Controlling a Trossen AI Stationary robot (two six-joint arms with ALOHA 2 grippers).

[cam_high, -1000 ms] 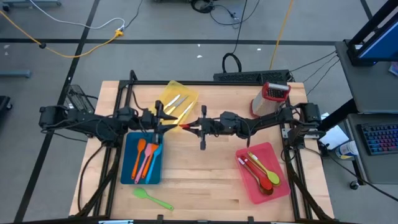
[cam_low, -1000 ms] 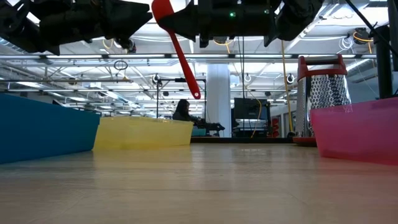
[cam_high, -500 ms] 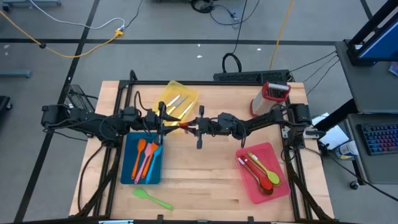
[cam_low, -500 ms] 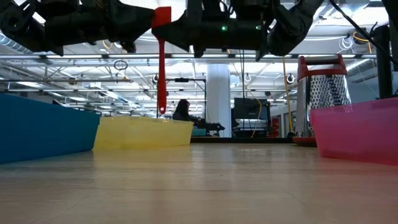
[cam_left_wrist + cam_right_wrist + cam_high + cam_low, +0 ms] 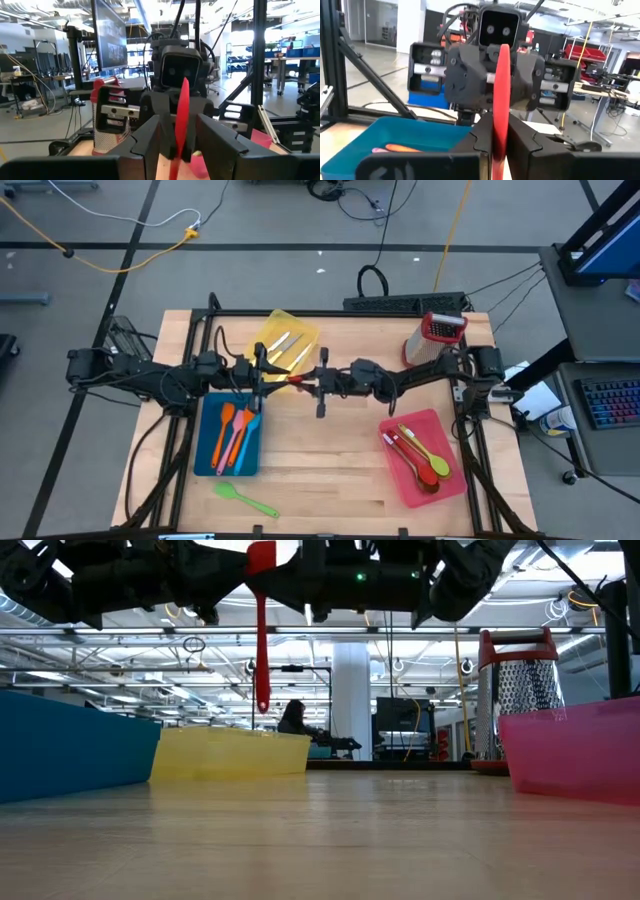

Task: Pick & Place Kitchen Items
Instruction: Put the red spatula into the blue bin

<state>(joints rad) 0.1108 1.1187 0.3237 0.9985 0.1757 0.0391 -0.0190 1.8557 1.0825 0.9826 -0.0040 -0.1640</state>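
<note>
A red spatula [image 5: 262, 640] hangs in the air over the middle of the table, blade up and handle straight down. My right gripper [image 5: 501, 131] reaches in from the right and is shut on it. My left gripper [image 5: 179, 127] faces it from the left and is open. Its two fingers stand on either side of the spatula [image 5: 180, 112] with a gap on each side. In the high view the two grippers meet nose to nose at the red spatula [image 5: 297, 381]. Other kitchen items lie in three trays. My right gripper pinches the spatula's flat red shaft [image 5: 501, 117] between its two fingers, in the upper part near the blade. The fingers come level from the table's right side and lie across the spatula. It is lifted clear, upright, with the handle hanging below the fingers.
A blue tray [image 5: 207, 462] at the left front holds several orange, pink and blue utensils. A yellow tray [image 5: 300, 323] at the back holds knives. A pink tray [image 5: 402, 478] at the right front holds spoons. A green spoon [image 5: 243, 498] lies near the front edge. A box grater [image 5: 436, 338] stands at the back right.
The red spatula has swung in my right gripper's hold: its handle slanted a second ago and now hangs straight down. Its blade end has stayed at the fingers.
</note>
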